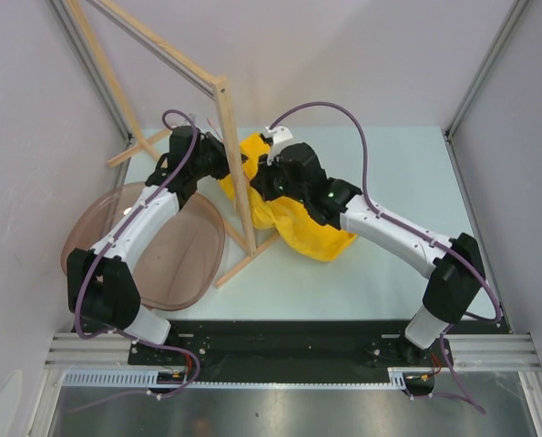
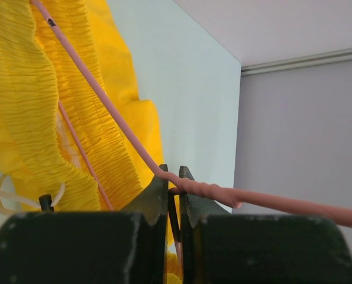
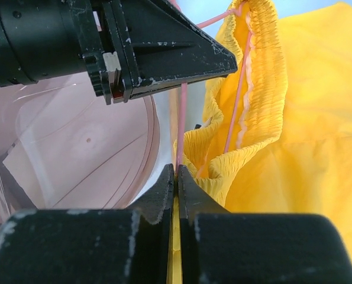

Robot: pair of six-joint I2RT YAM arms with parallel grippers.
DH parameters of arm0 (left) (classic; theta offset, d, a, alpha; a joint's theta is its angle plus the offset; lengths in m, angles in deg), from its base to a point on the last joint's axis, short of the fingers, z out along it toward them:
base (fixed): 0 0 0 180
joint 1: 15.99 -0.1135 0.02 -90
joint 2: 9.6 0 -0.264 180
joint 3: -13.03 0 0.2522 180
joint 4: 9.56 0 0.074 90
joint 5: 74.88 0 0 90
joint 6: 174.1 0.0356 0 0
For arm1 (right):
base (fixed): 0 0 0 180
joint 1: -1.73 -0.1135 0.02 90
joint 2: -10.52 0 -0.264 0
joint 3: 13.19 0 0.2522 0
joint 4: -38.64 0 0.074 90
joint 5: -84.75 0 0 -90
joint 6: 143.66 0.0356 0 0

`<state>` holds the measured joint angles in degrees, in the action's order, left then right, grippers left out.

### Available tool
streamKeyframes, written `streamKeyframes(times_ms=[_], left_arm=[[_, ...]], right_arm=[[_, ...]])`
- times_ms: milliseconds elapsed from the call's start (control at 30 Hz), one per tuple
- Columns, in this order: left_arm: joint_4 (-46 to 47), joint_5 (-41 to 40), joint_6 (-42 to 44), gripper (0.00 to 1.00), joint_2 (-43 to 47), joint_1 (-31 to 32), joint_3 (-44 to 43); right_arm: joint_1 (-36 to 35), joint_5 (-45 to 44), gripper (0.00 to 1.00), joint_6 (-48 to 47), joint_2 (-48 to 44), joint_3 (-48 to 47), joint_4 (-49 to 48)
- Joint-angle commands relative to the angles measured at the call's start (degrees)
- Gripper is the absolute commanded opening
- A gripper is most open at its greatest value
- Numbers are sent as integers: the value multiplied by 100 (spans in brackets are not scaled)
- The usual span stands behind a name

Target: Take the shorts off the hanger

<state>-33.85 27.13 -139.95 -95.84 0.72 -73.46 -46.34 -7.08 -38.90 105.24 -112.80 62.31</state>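
Two grippers engaged. Top view: the shorts point(image 1: 318, 235) bunched beside the wooden rack point(image 1: 237, 155). Left wrist: left gripper point(image 2: 172, 177) clamped on the hanger point(image 2: 105, 100) at its twisted neck. Right wrist: right gripper point(image 3: 176, 173) pinched shut on yellow fabric; waistband on the wire, removal outstanding.

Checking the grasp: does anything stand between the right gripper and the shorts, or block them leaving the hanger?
Nothing separates the right gripper from the shorts: yellow fabric sits between its shut jaws. The hanger, clamped by the left gripper, runs through the waistband to those jaws, possibly pinched too.
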Motion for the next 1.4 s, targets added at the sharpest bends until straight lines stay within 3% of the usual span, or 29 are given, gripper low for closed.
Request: streamKeyframes(times_ms=[0,300,667,800,1000,1367], left_arm=[[261,-76,-162,0,283,17,-119],[296,-59,-619,0,-95,-203,-338],[156,293,-795,0,-605,-493,-1208],[322,477,-988,0,-614,-546,-1130],[385,1171,-1367,0,-877,-511,-1252],[15,1567,-1691,0,-131,-379,-357]], right_arm=[[-158,-318,0,-26,-304,-178,396],[-474,-766,0,149,-1121,489,1127],[-642,-951,0,598,-2826,2246,1268],[-651,-908,0,721,-3336,2765,979],[-607,-1092,0,730,-3320,3021,645],[105,-117,0,738,-2346,2811,-946]])
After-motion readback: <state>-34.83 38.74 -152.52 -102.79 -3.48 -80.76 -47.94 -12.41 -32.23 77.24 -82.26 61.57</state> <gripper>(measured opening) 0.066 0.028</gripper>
